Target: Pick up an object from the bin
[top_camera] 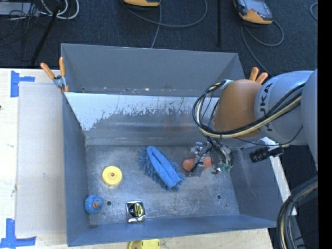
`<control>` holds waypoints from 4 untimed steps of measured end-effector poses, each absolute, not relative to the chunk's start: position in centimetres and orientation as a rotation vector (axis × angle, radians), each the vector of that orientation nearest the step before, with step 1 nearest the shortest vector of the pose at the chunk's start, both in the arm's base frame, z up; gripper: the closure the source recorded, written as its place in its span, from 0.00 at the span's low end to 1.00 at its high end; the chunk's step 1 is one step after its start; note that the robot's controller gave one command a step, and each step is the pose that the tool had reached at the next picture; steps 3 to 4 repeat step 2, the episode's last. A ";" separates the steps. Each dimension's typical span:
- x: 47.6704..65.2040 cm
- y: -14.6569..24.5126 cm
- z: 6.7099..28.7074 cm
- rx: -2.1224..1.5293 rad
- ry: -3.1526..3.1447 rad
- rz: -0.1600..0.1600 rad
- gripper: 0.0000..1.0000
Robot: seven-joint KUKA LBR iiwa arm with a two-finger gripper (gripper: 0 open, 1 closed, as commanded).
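Beside the pincer [200,163], a blue duster [161,168] slants toward lower right.

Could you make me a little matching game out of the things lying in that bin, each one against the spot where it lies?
Things:
1. yellow disc
2. blue cloth
3. tape measure
4. blue ball

Places:
A. near-left corner
B. centre
C. left of centre
D. by the near wall, midway along

Pairs: 1-C, 2-B, 3-D, 4-A
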State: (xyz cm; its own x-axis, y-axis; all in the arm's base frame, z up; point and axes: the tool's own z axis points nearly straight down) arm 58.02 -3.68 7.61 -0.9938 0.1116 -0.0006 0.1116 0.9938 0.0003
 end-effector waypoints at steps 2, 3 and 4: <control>59.3 -1.4 24.0 0.014 3.134 0.000 1.00; 59.3 -1.4 24.0 0.014 3.134 0.000 1.00; 59.3 -1.4 24.0 0.014 3.134 0.000 1.00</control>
